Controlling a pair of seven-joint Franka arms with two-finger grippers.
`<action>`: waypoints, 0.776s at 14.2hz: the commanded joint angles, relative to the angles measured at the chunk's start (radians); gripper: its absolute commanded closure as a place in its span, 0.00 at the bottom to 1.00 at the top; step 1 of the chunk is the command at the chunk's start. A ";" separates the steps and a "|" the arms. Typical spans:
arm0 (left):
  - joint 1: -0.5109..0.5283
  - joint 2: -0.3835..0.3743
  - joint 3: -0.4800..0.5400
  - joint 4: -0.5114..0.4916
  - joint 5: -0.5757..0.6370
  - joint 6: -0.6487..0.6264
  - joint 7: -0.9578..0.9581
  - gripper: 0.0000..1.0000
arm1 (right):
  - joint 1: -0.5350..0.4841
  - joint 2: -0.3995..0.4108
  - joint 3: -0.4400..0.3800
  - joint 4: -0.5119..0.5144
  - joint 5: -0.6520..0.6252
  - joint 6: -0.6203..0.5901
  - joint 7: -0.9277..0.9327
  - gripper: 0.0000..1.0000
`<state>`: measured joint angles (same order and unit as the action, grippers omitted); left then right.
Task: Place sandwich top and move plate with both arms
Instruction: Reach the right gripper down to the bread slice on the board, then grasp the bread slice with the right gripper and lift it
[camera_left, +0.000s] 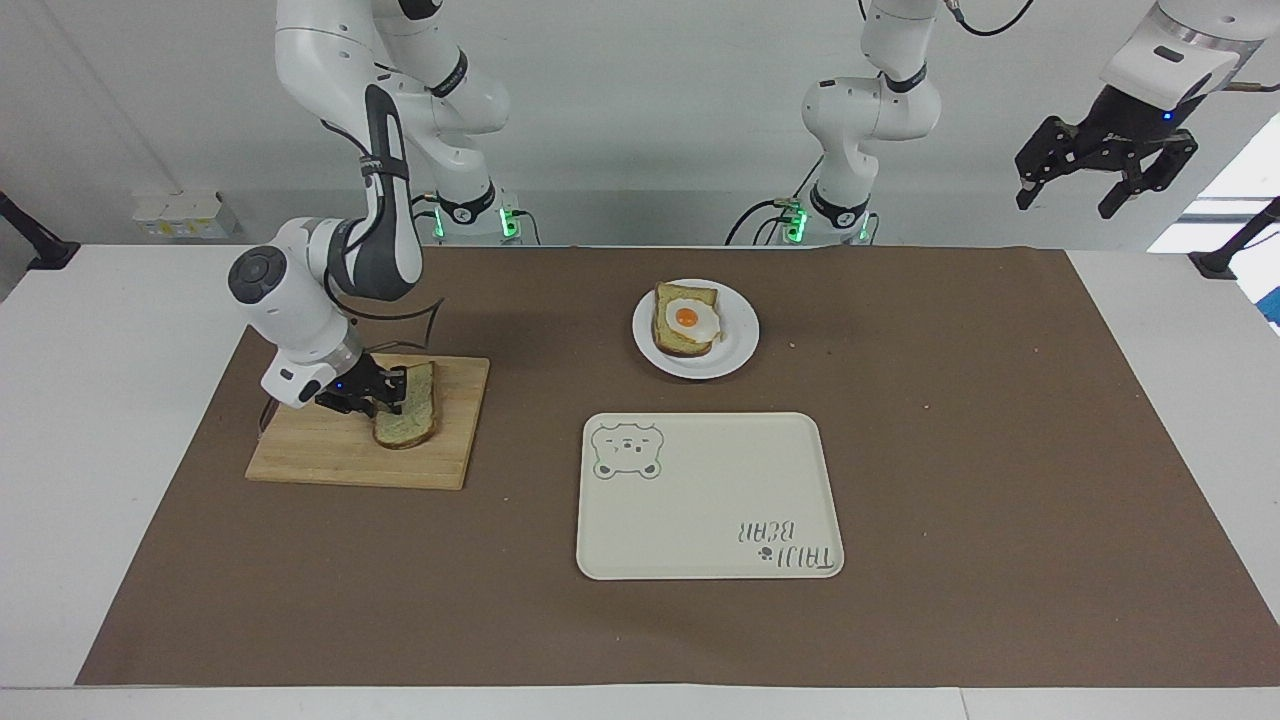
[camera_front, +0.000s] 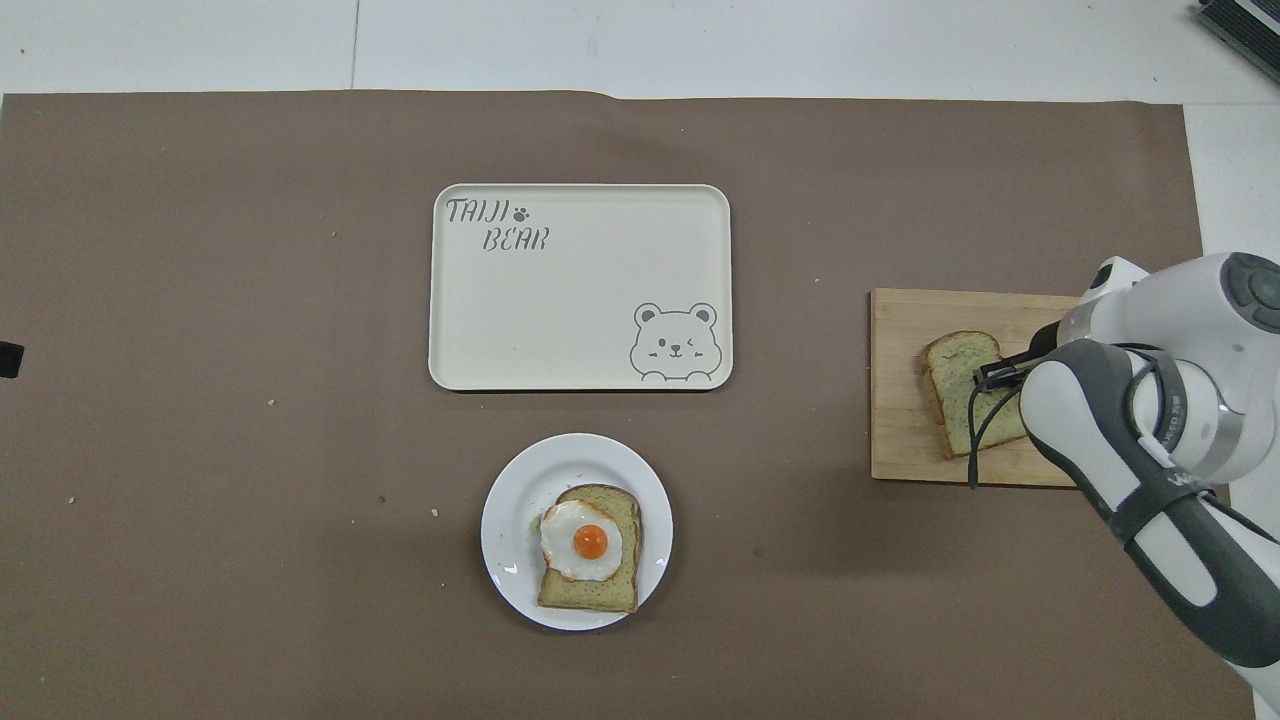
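Jaws of the right gripper are closing on the sandwich top's edge, tilting it off the cutting board; the left gripper hangs released.

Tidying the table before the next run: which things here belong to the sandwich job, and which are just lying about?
In the job:
- sandwich top, about to be gripped by the right gripper on the cutting board
- plate with the egg-topped bread
- left gripper, waiting raised, open

Lying about:
- bear tray
- crumbs

White table under brown mat, against a pale grey wall.
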<state>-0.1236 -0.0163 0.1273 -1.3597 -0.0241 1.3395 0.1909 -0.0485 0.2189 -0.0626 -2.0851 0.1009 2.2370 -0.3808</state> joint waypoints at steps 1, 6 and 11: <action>0.005 -0.027 -0.005 -0.032 -0.002 0.004 -0.010 0.00 | -0.008 0.027 0.007 0.019 -0.004 0.006 0.010 1.00; 0.005 -0.027 -0.005 -0.032 -0.002 0.004 -0.010 0.00 | -0.002 0.008 0.007 0.045 -0.006 -0.032 0.013 1.00; 0.005 -0.027 -0.005 -0.032 -0.002 0.004 -0.010 0.00 | -0.010 -0.038 0.007 0.160 0.006 -0.241 0.011 1.00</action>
<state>-0.1236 -0.0163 0.1273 -1.3597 -0.0241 1.3395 0.1909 -0.0466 0.2100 -0.0621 -1.9671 0.0988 2.0836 -0.3808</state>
